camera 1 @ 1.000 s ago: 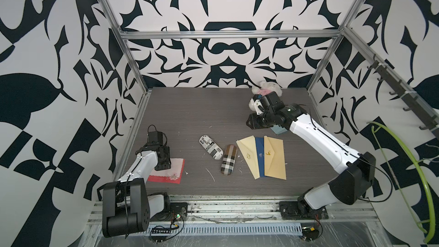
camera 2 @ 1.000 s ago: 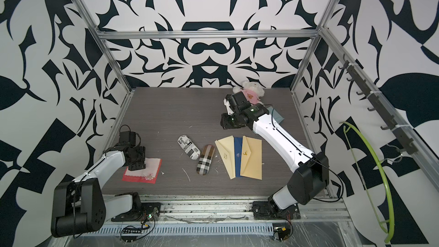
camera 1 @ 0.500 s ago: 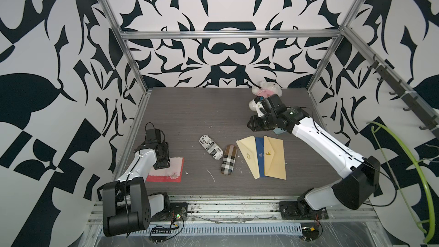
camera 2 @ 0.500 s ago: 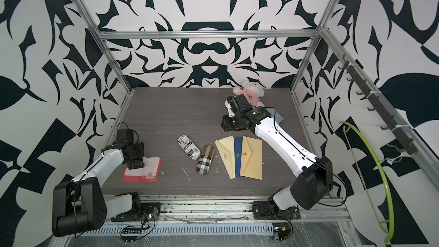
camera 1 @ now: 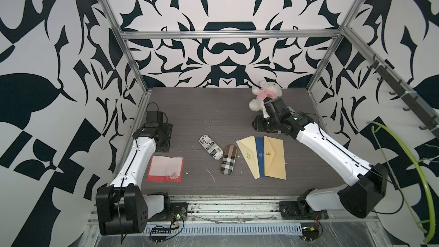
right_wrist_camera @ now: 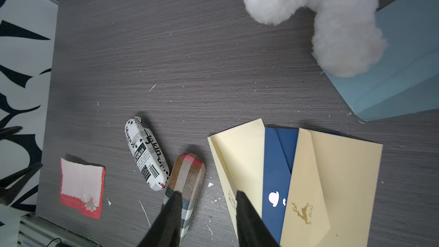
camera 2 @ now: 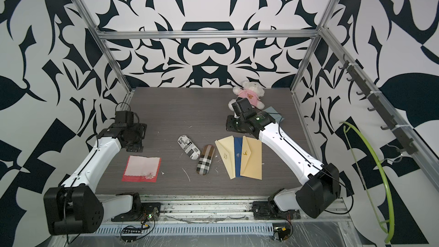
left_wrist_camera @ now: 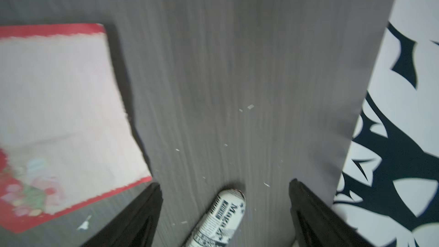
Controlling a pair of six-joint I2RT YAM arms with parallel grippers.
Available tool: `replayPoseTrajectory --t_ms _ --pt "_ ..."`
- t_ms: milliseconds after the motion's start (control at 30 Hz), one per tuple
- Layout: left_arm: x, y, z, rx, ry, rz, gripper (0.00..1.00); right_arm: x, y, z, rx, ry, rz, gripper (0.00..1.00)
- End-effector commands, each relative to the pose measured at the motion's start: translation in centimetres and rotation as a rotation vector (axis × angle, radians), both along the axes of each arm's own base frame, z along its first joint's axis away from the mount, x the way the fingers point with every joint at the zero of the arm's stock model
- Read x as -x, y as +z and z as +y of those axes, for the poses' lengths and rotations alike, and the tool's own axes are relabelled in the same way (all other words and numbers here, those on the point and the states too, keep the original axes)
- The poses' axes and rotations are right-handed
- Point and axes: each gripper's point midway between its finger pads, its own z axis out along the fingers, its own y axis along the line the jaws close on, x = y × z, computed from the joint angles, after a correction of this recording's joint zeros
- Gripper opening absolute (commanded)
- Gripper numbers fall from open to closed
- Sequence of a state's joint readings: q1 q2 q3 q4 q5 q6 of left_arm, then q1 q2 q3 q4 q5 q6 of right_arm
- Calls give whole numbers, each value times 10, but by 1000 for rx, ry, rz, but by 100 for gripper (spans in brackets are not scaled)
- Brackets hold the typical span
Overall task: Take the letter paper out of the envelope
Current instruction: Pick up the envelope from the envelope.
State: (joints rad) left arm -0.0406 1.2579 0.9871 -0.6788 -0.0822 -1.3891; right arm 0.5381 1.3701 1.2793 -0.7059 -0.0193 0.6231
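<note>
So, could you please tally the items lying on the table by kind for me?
Envelopes: 4 (cream, cream, dark blue, light blue)
Glasses cases: 2 (newsprint, plaid)
Teddy bear: 1
Red-and-pink paper: 1
Total: 8

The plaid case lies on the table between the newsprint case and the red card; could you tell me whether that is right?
Not quite. The plaid case lies on the table between the newsprint case and the envelopes, not the red card, which is on the newsprint case's other side. Both top views show this.
</note>
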Motion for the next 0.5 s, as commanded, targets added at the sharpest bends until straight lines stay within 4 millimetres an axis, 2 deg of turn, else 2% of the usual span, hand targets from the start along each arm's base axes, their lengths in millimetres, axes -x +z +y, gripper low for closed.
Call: replayPoseTrajectory --t_ms 0,100,167,200,267,333,467 --pt "-16 15 -36 -106 -274 -3 88 -2 10 -12 -4 -100 -33 41" --pt "-41 30 -97 -64 -550 -128 86 5 -1 -27 72 -126 8 41" --pt "-44 29 -133 -8 -686 -173 86 11 -11 -33 100 -97 50 43" --pt "-43 27 -154 27 -766 -204 82 14 -19 -40 110 -87 94 43" --pt "-38 22 -189 78 -906 -236 80 20 -35 -64 123 -119 191 43" --pt "-26 16 -226 136 -1051 -242 79 24 -51 -89 56 -168 271 44" --pt "-1 2 -280 193 -1269 -229 76 24 -72 -115 -65 -185 296 46"
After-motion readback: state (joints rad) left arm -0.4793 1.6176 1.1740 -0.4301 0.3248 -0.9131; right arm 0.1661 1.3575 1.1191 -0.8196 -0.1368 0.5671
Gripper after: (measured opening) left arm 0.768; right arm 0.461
